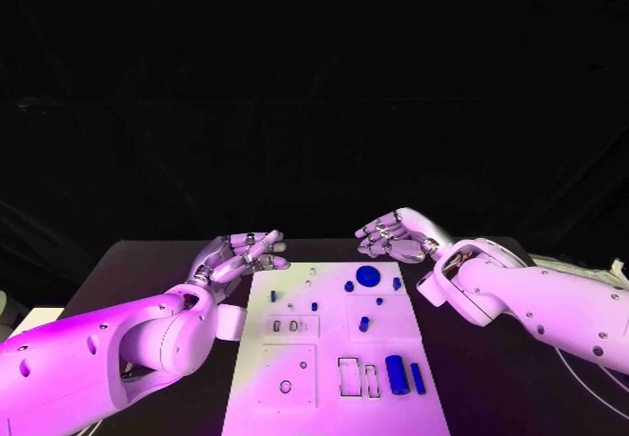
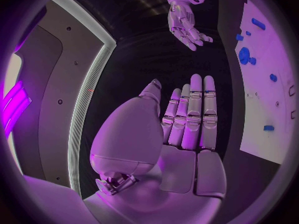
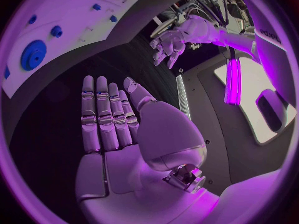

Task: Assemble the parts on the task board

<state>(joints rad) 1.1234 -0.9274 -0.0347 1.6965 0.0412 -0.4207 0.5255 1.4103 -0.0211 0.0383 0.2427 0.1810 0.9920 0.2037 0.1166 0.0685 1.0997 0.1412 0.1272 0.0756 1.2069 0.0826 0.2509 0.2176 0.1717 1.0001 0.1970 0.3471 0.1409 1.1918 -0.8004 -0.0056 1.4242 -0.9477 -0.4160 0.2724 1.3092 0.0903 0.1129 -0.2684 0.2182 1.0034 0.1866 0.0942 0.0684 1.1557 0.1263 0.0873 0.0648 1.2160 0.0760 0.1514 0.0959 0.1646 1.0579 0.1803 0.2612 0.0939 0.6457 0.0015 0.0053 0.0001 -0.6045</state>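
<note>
1. Black table (image 1: 157,263) bears the white task board (image 1: 334,363) in its middle.
2. Blue parts (image 1: 396,373) lie on the board, a round blue disc (image 1: 368,275) near its far end.
3. Left hand (image 1: 240,255) hovers at the board's far left corner, fingers straight, holding nothing.
4. Right hand (image 1: 394,234) hovers beyond the far edge, likewise empty.

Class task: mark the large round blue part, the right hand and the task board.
large round blue part (image 1: 368,275), head view, its top face
right hand (image 1: 389,234), head view, back of the hand
task board (image 1: 394,413), head view, bare white near corner
</note>
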